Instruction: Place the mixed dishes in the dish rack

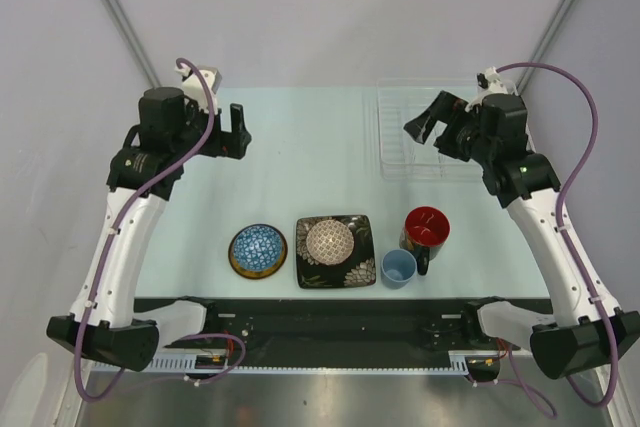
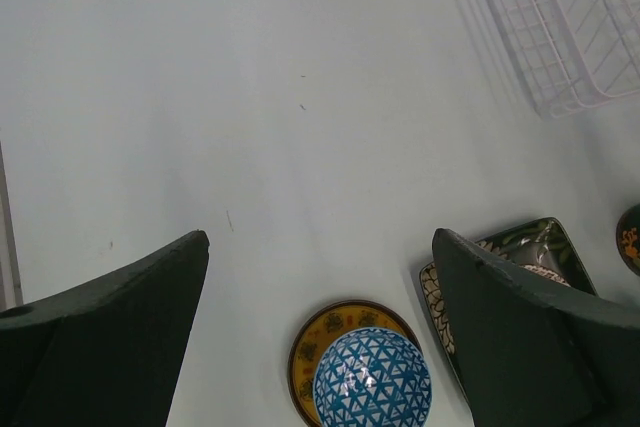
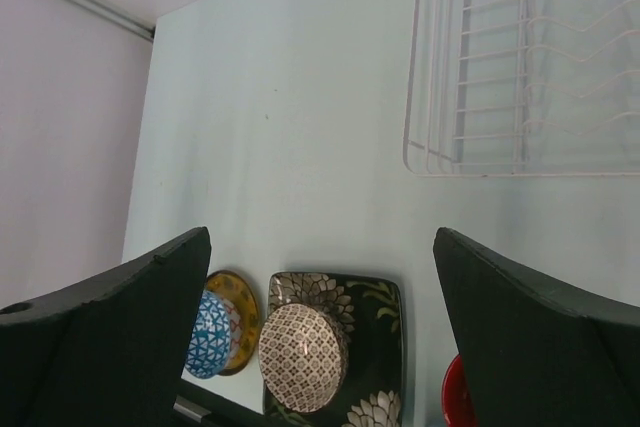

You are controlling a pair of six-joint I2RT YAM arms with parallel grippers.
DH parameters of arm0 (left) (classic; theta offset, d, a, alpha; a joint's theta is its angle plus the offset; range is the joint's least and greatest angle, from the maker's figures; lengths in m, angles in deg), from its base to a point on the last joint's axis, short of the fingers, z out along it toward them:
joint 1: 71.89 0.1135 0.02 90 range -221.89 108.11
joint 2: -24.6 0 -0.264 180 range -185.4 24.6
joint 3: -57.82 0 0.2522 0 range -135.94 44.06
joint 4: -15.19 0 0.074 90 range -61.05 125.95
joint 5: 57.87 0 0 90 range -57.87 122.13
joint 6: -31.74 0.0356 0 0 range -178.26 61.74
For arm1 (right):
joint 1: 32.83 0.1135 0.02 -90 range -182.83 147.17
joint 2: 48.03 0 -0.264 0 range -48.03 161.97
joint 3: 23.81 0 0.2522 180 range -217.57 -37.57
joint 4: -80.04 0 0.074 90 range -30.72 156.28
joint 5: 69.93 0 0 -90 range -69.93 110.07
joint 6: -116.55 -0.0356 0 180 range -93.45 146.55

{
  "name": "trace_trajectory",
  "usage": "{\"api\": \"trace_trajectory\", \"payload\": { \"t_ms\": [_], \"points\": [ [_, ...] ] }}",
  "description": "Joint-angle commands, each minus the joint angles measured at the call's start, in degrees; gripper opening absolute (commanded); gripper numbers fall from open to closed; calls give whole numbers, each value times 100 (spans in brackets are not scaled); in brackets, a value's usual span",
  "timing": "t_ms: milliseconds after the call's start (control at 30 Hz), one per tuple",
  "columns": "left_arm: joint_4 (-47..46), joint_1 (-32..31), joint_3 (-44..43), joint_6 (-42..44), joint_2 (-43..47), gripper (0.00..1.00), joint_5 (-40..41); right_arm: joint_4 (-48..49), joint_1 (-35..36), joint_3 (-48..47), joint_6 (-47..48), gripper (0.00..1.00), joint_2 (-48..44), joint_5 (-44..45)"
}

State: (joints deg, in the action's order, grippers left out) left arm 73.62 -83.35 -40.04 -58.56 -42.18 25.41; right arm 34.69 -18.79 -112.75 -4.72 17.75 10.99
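Note:
The blue mosaic bowl sits upside down on the yellow dark-rimmed saucer near the front edge. The beige patterned bowl sits upside down on the black square floral plate. The black mug with red inside and the small light-blue cup stand to the right. The clear dish rack with white wires is at the back right. My left gripper is open, held high at the back left. My right gripper is open above the rack's left part.
The pale table ends at a black rail along the front edge. Grey walls with metal posts stand close behind and beside it. In the left wrist view the bowl on the saucer lies between my fingers, far below.

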Motion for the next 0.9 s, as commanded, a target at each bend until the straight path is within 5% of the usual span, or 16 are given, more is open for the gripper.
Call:
{"api": "trace_trajectory", "payload": {
  "t_ms": [0,267,433,867],
  "points": [
    [130,4,-178,-208,-63,99,329,189,387,-295,313,100,179,424],
    [-405,4,340,-6,235,100,548,-383,1303,-2149,1402,100,2578,2628],
    [-942,13,727,187,701,100,856,-418,1285,-2966,1659,83,3809,3403],
    [-951,469,869,-295,579,99,-180,-154,1434,-2555,1597,73,4804,3633]
  ]
}}
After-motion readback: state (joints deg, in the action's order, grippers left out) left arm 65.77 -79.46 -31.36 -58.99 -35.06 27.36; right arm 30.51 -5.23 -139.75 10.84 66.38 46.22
